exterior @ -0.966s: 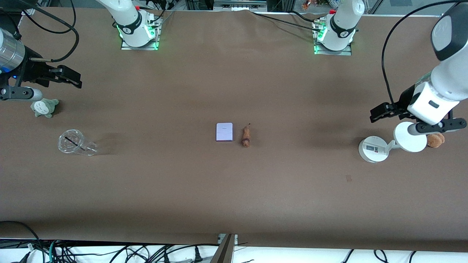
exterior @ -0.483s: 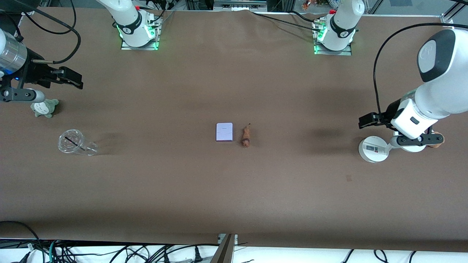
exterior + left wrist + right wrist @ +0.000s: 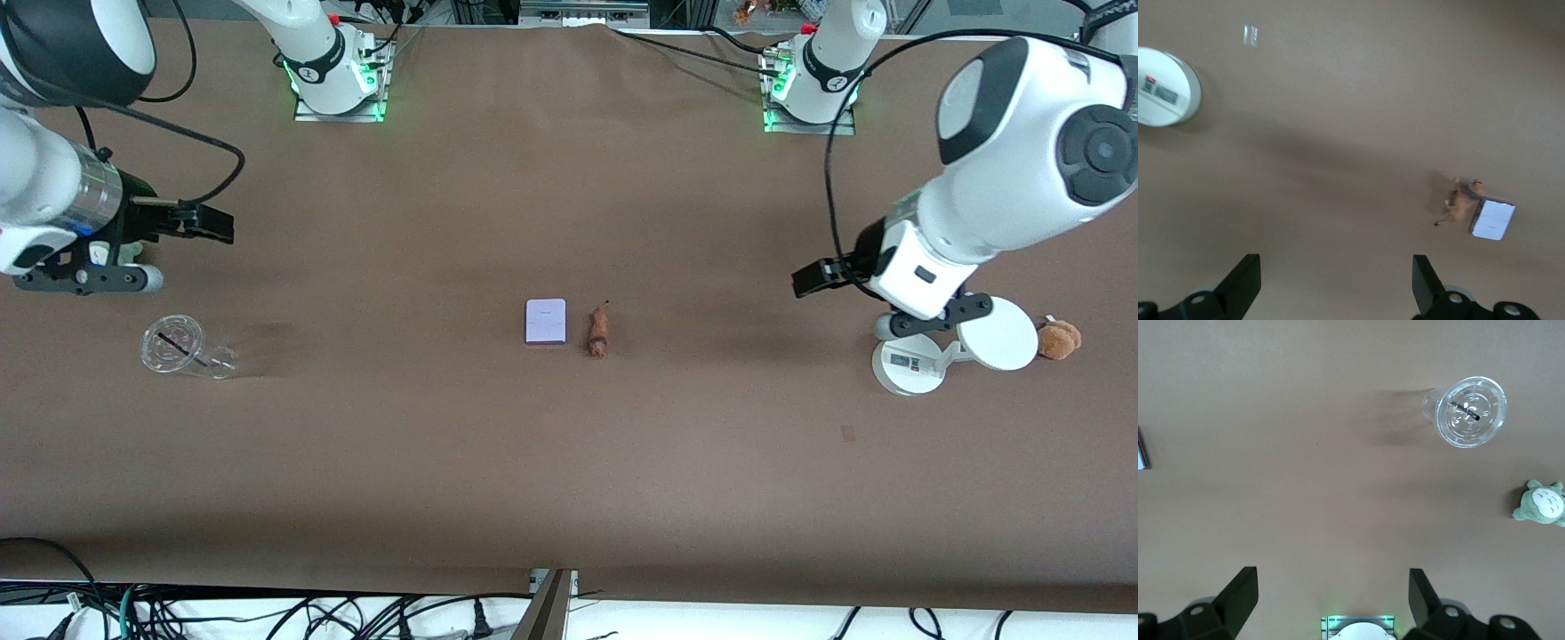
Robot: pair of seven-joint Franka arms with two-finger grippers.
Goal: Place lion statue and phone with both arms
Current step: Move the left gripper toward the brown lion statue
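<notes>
I see the phone (image 3: 546,321) lying flat mid-table with the lion (image 3: 598,332) just beside it, toward the left arm's end; neither is held. My left gripper (image 3: 811,279) hangs over bare table near the white device (image 3: 907,363), fingers spread wide and empty in its wrist view, with lion and phone both in sight. My right gripper (image 3: 216,225) is over the table near the clear cup (image 3: 180,346), also spread and empty. I judge this the approach step, nothing grasped yet. Next, each arm needs to travel to the centre, and since the two things sit so close, the descents call for care to avoid a clash.
</notes>
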